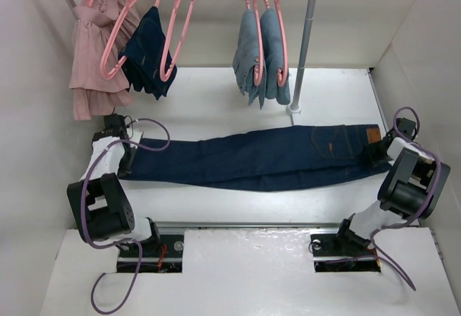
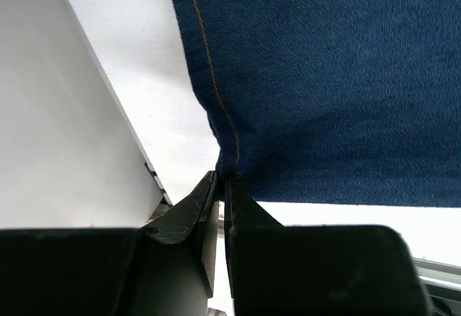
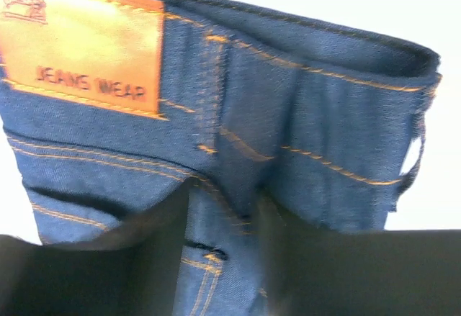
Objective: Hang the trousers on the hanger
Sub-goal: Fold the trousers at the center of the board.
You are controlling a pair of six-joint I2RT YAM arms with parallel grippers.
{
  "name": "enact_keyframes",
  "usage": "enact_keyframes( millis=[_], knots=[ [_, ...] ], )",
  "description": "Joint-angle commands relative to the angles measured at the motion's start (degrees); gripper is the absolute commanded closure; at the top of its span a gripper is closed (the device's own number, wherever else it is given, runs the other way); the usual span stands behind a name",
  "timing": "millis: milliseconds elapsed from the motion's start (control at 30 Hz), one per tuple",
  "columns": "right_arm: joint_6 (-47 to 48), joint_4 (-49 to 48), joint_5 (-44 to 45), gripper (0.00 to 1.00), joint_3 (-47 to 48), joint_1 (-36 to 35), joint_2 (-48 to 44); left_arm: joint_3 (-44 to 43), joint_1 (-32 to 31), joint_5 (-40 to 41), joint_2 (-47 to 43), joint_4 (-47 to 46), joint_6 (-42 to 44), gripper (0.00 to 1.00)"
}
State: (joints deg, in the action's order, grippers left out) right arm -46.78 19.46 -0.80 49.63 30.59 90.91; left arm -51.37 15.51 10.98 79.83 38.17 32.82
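The trousers point(image 1: 259, 159) lie stretched flat across the table, leg ends to the left and waist with its tan label point(image 1: 373, 135) to the right. My left gripper point(image 1: 124, 156) is shut on the edge of a leg end; the left wrist view shows the jaws point(image 2: 224, 179) pinching the denim point(image 2: 324, 78) at its stitched seam. My right gripper point(image 1: 382, 152) is at the waist; in the right wrist view its fingers point(image 3: 223, 211) are closing on the denim point(image 3: 302, 114) beside the label point(image 3: 86, 50). A bare pink hanger point(image 1: 189, 3) hangs on the rail at the back.
On the rail hang a pink garment point(image 1: 94, 50), a small dark navy garment point(image 1: 148, 53) and light blue-grey jeans point(image 1: 261, 57), each on pink hangers. The rack's grey pole point(image 1: 307, 42) stands on the table just behind the trousers' thighs. White walls close in both sides.
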Motion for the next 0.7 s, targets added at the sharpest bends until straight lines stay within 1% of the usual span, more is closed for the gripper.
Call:
enact_keyframes(
  millis=[0, 67, 100, 133, 267, 400, 533, 667],
  knots=[
    [-0.94, -2.68, 0.45, 0.66, 2.32, 0.00, 1.02, -3.64, 0.49, 1.06, 0.49, 0.05, 0.76, 1.00],
    [-0.94, -2.68, 0.45, 0.79, 2.93, 0.00, 1.55, -4.17, 0.49, 1.06, 0.50, 0.06, 0.23, 1.00],
    [-0.94, -2.68, 0.45, 0.95, 2.93, 0.00, 2.07, -4.17, 0.49, 1.67, 0.50, 0.06, 0.23, 1.00],
    [-0.42, -2.68, 0.45, 1.00, 2.93, 0.00, 2.07, -4.17, 0.49, 1.67, 0.50, 0.06, 0.23, 1.00],
    [0.64, -2.68, 0.45, 1.00, 4.07, 0.00, 2.07, -5.40, 0.49, 2.29, 0.50, 0.06, -0.39, 1.00],
    [2.57, -2.68, 0.45, 1.00, 6.00, 0.00, -1.78, -8.73, 0.49, 1.76, 0.50, 0.06, -2.66, 1.00],
    [4.77, 0.83, 5.62, 1.00, 8.99, 0.00, -7.75, -12.60, 0.49, 0.71, 0.50, 0.59, -3.90, 1.00],
    [6.97, 1.98, 6.95, 1.00, 9.61, 0.00, -10.22, -15.07, 0.49, 0.18, 1.90, 0.59, -3.90, 1.00]
  ],
)
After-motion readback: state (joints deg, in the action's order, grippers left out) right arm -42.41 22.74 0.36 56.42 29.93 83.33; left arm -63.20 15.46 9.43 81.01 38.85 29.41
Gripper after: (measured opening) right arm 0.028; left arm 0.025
